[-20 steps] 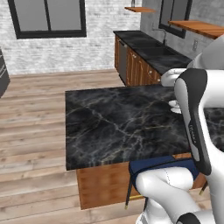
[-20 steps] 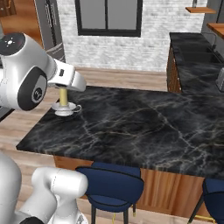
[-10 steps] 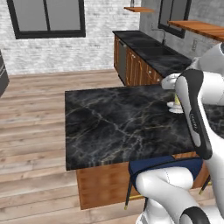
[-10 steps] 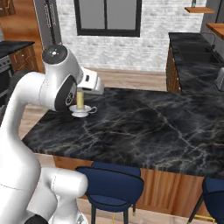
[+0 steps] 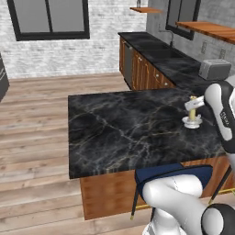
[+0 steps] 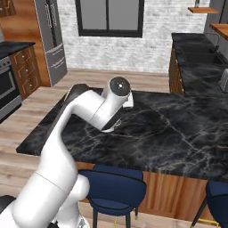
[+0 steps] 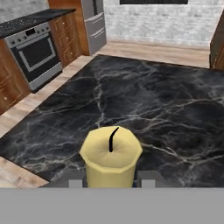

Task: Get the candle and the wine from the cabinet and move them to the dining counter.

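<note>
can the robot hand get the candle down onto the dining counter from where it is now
Probably yes. The hand is shut on the candle, whose white holder looks at or just above the dining counter. The black marble around it is bare, so nothing blocks setting it down.

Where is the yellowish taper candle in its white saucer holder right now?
In the left base view, the yellowish taper candle sits over the right end of the black marble island top, gripped by the end effector, below the silver toaster.
</note>
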Robot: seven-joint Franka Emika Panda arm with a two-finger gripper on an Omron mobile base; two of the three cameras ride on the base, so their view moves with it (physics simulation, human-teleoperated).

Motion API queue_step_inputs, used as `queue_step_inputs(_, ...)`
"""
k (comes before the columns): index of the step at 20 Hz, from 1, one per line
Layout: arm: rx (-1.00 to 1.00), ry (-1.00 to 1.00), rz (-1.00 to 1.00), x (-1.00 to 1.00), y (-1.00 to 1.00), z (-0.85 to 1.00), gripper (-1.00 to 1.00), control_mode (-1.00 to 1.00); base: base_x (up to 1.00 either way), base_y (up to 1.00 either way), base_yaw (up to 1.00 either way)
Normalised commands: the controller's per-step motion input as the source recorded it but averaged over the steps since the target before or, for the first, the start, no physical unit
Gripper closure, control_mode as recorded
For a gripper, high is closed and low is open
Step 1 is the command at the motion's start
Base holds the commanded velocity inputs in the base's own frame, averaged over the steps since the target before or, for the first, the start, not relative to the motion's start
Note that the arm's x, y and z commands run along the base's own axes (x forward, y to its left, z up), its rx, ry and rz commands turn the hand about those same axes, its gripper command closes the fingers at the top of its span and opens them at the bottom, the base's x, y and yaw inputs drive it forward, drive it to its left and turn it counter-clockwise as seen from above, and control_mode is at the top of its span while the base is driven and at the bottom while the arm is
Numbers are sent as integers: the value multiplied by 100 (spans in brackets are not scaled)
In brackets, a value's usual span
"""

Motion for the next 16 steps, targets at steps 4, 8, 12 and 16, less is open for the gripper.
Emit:
queue_step_inputs(4, 5, -9, 27, 15, -27, -54, 100, -100, 0, 0, 0)
queue_step_inputs(8, 8, -5, 24, 19, -12, -45, 100, -100, 0, 0, 0)
queue_step_inputs(12, 5, 0, 8, 30, 0, -29, 100, -100, 0, 0, 0)
queue_step_inputs(16, 1, 3, 0, 44, 2, -19, 100, -100, 0, 0, 0)
